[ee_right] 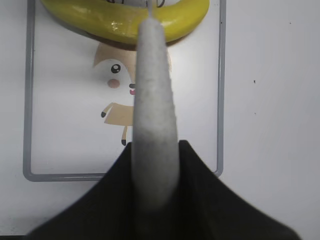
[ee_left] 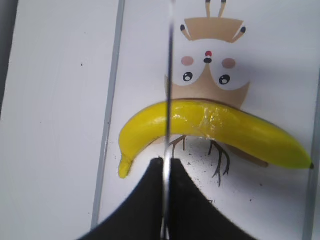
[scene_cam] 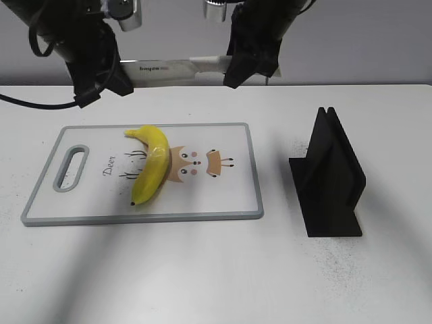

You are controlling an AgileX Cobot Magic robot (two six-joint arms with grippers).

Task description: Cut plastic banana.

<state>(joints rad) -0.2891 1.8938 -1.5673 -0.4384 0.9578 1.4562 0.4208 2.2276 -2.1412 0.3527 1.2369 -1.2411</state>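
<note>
A yellow banana (scene_cam: 151, 163) lies on a white cutting board (scene_cam: 229, 202) with a grey rim and a cartoon deer print, its stem end toward 12 o'clock and its dark tip toward 6 o'clock in the exterior view. Above the board's far edge, both arms carry a knife (scene_cam: 169, 67) level over the table (scene_cam: 202, 270). The left gripper (scene_cam: 101, 84) pinches the blade near its tip; the right gripper (scene_cam: 246, 67) clamps the white handle (ee_right: 152, 125). In the left wrist view the thin blade edge (ee_left: 169, 75) runs vertically across the banana (crossing it left of the glossy middle patch). A black stand (scene_cam: 331, 179) sits upright on the table at 3 o'clock from the board, well apart from it.
</note>
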